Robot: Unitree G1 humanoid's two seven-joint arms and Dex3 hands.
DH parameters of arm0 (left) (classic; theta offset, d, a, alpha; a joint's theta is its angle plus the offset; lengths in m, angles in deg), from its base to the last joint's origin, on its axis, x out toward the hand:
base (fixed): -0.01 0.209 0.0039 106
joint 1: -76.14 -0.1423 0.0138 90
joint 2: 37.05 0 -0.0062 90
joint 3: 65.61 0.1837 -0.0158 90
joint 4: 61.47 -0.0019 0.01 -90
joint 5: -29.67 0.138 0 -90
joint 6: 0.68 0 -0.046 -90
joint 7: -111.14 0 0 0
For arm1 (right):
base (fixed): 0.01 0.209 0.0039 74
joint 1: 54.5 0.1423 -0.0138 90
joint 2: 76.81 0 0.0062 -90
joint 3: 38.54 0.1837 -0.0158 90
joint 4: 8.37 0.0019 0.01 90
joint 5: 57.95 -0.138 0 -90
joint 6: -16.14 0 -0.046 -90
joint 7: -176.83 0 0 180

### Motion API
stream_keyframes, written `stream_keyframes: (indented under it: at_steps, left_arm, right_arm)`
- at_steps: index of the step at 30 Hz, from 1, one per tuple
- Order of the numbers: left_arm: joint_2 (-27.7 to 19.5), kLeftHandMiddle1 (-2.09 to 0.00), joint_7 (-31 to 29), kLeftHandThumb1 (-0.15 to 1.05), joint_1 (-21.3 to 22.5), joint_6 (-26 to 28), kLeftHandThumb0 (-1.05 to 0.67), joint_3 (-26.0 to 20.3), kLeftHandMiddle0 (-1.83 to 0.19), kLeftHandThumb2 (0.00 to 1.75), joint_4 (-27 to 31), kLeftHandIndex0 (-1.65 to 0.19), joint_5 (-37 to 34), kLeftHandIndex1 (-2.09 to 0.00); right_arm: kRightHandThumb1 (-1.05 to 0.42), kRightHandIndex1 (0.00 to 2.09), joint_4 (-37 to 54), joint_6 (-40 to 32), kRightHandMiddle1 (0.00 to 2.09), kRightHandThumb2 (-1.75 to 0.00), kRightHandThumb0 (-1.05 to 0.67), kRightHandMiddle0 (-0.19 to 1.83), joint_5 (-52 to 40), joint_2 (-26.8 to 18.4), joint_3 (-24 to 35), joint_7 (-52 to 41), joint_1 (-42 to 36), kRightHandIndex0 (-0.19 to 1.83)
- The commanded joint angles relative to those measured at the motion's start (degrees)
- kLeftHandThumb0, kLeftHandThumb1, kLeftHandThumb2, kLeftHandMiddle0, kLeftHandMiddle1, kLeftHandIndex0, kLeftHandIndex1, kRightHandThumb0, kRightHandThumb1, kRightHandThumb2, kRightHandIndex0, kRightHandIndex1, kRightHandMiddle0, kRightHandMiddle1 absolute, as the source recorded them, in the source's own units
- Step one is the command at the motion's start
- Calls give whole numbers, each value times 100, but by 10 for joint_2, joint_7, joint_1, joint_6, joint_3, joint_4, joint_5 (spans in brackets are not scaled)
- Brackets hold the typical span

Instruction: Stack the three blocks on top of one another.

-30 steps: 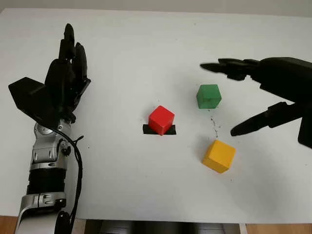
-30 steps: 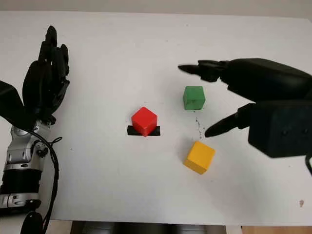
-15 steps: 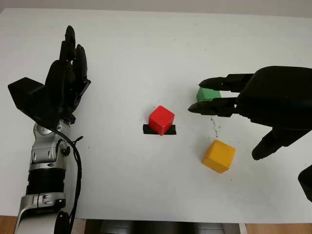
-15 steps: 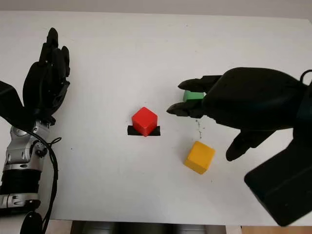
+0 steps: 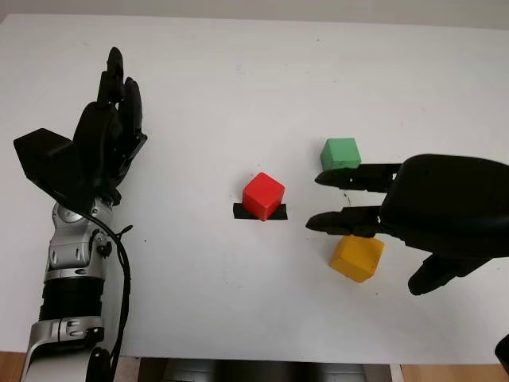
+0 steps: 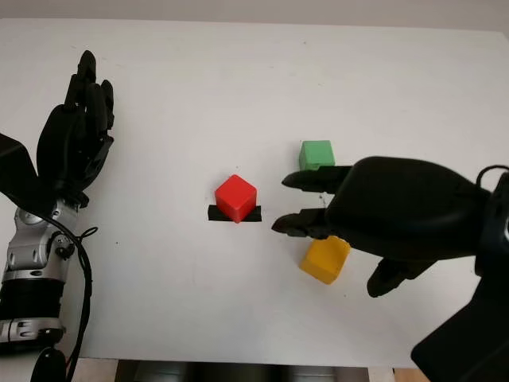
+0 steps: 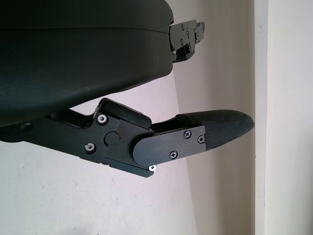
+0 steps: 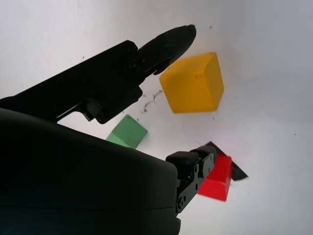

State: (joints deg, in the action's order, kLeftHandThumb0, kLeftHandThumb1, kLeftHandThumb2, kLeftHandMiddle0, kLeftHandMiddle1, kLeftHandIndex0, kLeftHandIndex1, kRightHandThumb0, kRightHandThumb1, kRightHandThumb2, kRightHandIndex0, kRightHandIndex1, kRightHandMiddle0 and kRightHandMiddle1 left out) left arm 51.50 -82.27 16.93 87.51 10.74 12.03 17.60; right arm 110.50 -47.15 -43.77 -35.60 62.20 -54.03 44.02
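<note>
The red block (image 5: 263, 195) sits on a strip of black tape (image 5: 239, 212) near the middle of the white tabletop (image 5: 238, 79). To its right, the green block (image 5: 340, 153) lies slightly farther from the robot and the yellow block (image 5: 357, 256) slightly nearer. The right hand (image 5: 429, 215) hovers over the yellow block, fingers (image 5: 338, 222) spread and holding nothing. Well to the left of the red block, the left hand (image 5: 99, 147) is raised and open.
</note>
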Motion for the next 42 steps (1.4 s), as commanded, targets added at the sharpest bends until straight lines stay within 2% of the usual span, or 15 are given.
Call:
stream_keyframes:
  at_steps: [1,6,12,17,27,42]
  left_arm:
    - [-7,0,2,105,-11,3,-76,-1,19,64,14,19,4,0]
    - [-10,0,-1,105,-8,3,-77,0,19,62,13,19,6,0]
    - [-9,0,3,105,-9,2,-77,5,19,63,14,19,14,0]
    - [-7,0,6,105,-10,4,-76,5,19,63,16,19,17,0]
    - [-13,0,0,105,-9,-1,-76,2,19,62,10,19,18,0]
    - [-11,0,0,105,-11,1,-77,0,19,63,14,19,18,0]
  right_arm:
    - [-77,6,-4,16,8,-6,-51,43,9,10,13,15,-24,11]
    - [-77,7,-29,66,8,-5,-51,46,32,32,31,62,-68,14]
    - [-83,8,-69,136,8,-7,-37,49,89,53,44,136,-85,18]
    - [-88,8,-87,145,7,-7,-31,50,110,59,35,168,-78,21]
    - [-87,7,-108,133,8,-5,-45,54,125,66,3,197,-49,23]
    - [-83,6,-137,112,9,-5,-50,58,123,76,-54,195,-18,22]
